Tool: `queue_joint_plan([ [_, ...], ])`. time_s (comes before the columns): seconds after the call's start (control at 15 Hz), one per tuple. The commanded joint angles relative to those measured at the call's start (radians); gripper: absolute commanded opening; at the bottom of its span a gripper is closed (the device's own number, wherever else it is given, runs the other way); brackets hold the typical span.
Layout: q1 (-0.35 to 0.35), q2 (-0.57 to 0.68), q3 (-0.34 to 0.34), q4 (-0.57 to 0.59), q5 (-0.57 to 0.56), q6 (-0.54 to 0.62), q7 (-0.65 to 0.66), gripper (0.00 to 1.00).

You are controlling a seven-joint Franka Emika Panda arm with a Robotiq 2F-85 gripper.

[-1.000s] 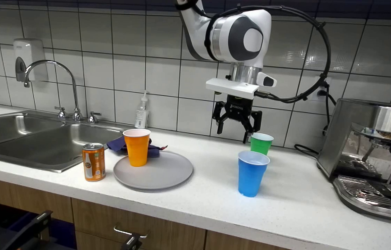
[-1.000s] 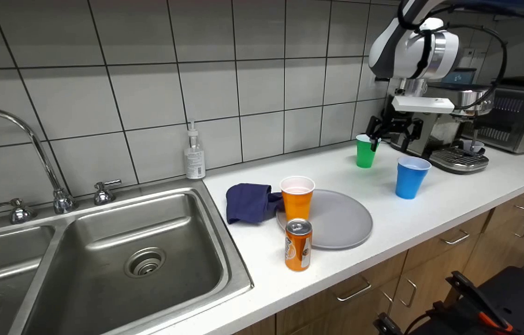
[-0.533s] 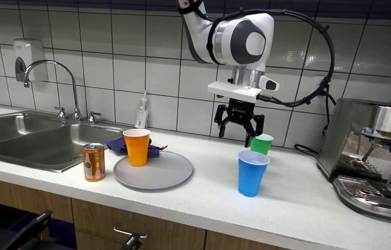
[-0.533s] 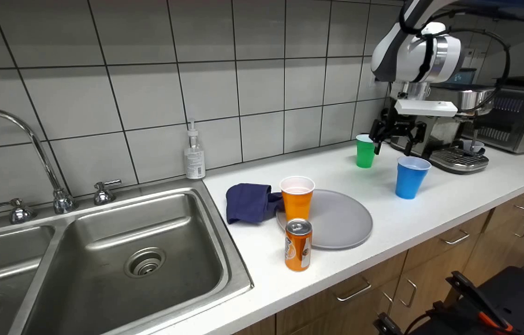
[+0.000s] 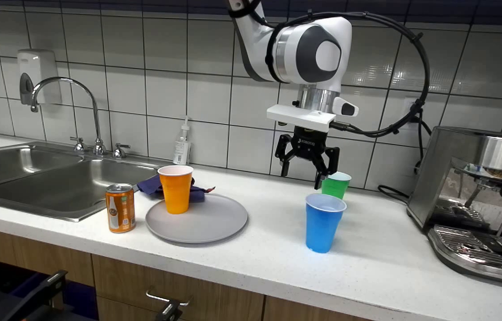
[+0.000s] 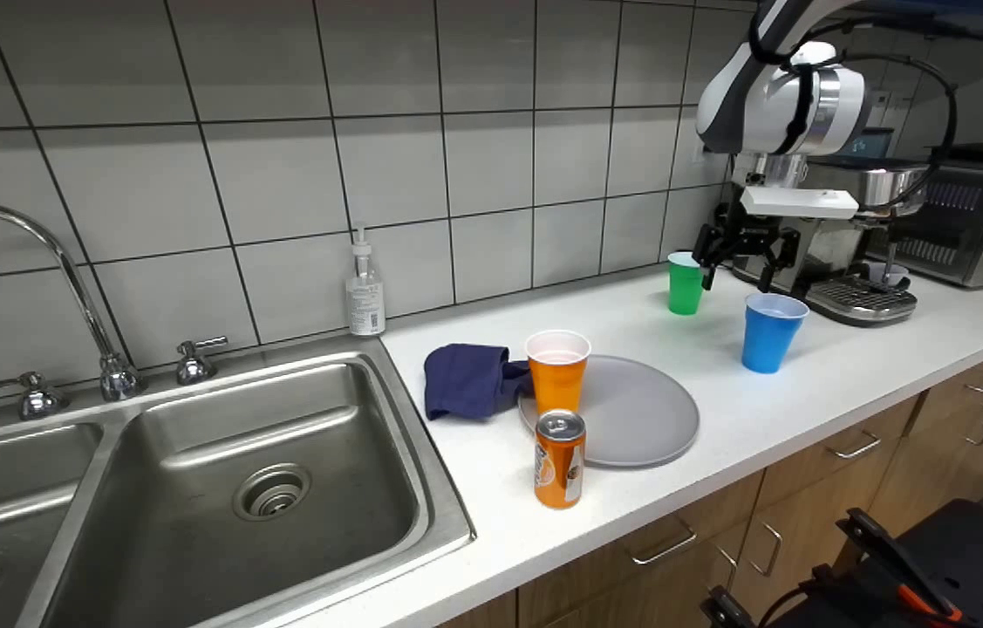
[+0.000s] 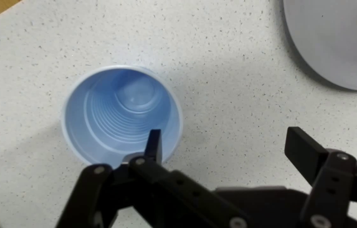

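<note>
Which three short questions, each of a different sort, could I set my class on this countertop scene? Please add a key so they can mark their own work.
1. True or false: the orange cup stands on the grey plate.

2. Multiple choice: in the wrist view, which cup do the fingers partly hide?
a) the orange one
b) the green one
c) the blue one

3. Fill in the missing word: the fingers hold nothing and stand wide ____.

Key
1: true.
2: c, the blue cup.
3: open.
</note>
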Motion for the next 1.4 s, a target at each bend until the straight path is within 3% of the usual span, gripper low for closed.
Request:
queue_joint_plan([
  [0.0, -0.004, -0.001, 0.004, 0.002, -0.003, -0.003, 0.003, 1.0],
  [1.27, -0.024, 0.061, 0.007, -0.006, -0.018, 0.067, -0.046, 1.0],
  [1.33, -0.028, 0.06, 0.008, -0.007, -0.018, 0.066, -0.057, 0.95],
])
